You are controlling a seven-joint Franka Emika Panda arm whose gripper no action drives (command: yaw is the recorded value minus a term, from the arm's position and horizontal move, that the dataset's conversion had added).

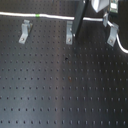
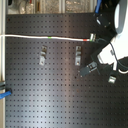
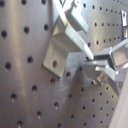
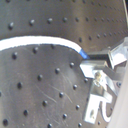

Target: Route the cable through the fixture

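Observation:
The cable (image 2: 30,36) is a thin white cord that runs from the second exterior view's left across the black pegboard, with a green band (image 2: 50,37) and a red mark (image 2: 86,40) near my gripper (image 2: 93,37). In the first exterior view the cable (image 1: 55,17) passes just beyond the tops of two metal fixtures (image 1: 24,31) (image 1: 70,33), then bends down past a third fixture (image 1: 111,33). My gripper (image 1: 104,15) is shut on the cable (image 4: 40,41) beside that bracket (image 3: 60,50).
The pegboard (image 1: 60,85) stretches wide in front of the fixtures. The white arm body (image 2: 117,40) and a dark mount (image 2: 87,70) hang over the second exterior view's right. Shelving clutter (image 2: 30,6) lies beyond the board's far edge.

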